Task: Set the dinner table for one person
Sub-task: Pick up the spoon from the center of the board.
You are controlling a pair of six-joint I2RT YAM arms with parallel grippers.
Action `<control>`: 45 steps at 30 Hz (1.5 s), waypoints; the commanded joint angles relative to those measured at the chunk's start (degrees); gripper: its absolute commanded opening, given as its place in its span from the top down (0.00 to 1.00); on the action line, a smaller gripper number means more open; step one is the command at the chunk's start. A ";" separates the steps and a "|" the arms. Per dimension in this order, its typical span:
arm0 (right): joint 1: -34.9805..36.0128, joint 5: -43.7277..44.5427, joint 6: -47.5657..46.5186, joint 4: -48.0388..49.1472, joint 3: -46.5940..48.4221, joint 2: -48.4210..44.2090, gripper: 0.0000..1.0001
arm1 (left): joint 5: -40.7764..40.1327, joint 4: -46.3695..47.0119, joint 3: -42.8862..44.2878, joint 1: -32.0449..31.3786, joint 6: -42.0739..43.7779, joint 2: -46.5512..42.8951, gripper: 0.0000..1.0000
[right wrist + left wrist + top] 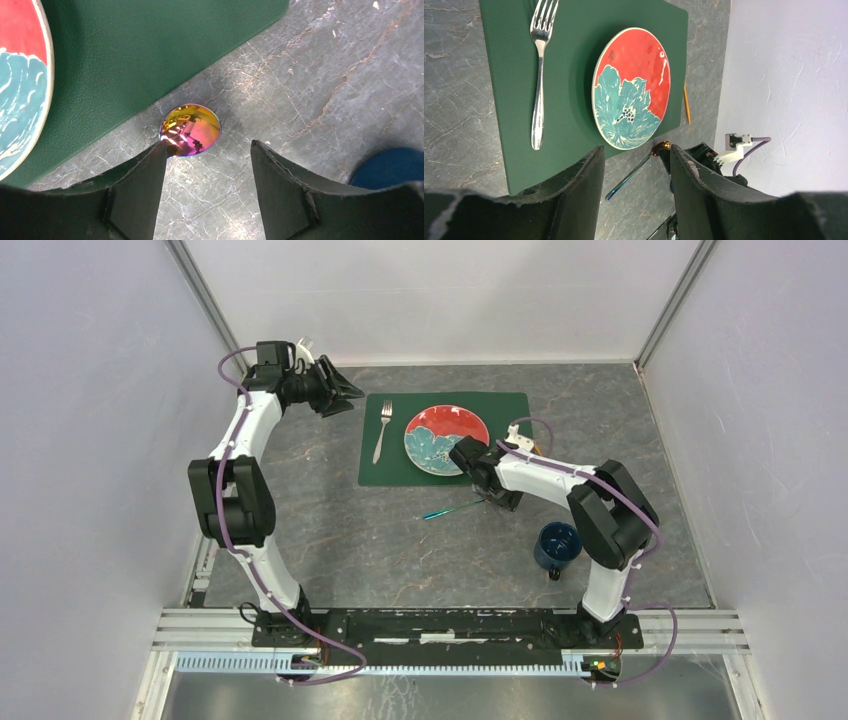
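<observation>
Iridescent spoon (190, 130) beside lowered right pincer (207, 150), jaws apart, left pincer (636, 150) aloft.

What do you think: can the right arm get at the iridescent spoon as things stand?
Probably yes. The right claw hangs open above the iridescent spoon, whose bowl lies on the dinner table beside the green placemat. Nothing shows between them; the plate sits off to one side.

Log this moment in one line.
left gripper: open, empty | right gripper: open, at spoon bowl | spoon: lying on dinner table beside placemat | fork, plate: on placemat | mug: on dinner table
</observation>
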 commanded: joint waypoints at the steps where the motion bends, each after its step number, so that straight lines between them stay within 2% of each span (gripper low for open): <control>1: -0.47 0.12 -1.63 2.82 0.22 1.76 0.32 | 1.27 0.57 0.61 0.34 2.17 -1.73 0.43; 11: -0.73 -0.38 -3.30 4.82 -0.37 2.61 0.33 | 1.30 0.55 0.06 0.77 2.41 -1.81 0.43; 28: -1.49 0.21 -3.52 5.12 -1.89 2.89 0.43 | 1.34 0.46 -0.81 1.49 2.79 -1.90 0.43; 45: -6.05 1.56 -3.04 4.39 -5.22 0.29 0.45 | 1.26 0.43 -1.15 1.84 2.79 -1.98 0.43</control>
